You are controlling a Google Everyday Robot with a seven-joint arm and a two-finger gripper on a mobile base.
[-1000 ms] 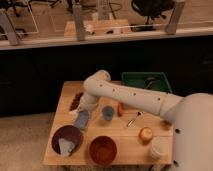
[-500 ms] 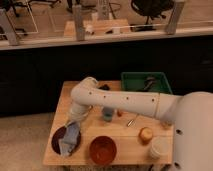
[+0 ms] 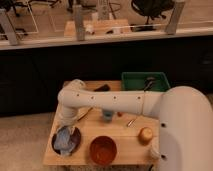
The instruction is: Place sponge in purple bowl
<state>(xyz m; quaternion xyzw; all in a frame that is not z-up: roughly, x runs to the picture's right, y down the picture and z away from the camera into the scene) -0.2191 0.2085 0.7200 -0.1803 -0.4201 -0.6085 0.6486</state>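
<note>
1. Camera view, arm: we see the white arm [image 3: 107, 101] reach from the large rounded body at the right across the wooden table [image 3: 127, 142], bend at an elbow near the table's left side, and drop toward the front left corner.
2. Gripper [image 3: 65, 134]: we place it at the end of that drop, low over the purple bowl [image 3: 75, 143]. Its claw is partly open; we cannot tell whether it has hold of anything.
3. Purple bowl: it sits at the table's front left corner, round and dark.
4. Sponge [image 3: 62, 143]: we log a blue-grey mass inside the purple bowl, just under the gripper; this is probably the sponge, though its outline blurs into a paler patch beside it.
5. Orange-brown bowl [image 3: 103, 149]: at the front edge, just right of the purple bowl.
6. Blue-grey cup [image 3: 107, 115]: mid-table, partly behind the arm.
7. Green bin [image 3: 145, 81]: back right of the table.
8. Small orange round item [image 3: 145, 134]: near the right front, close to the robot's body.
</note>
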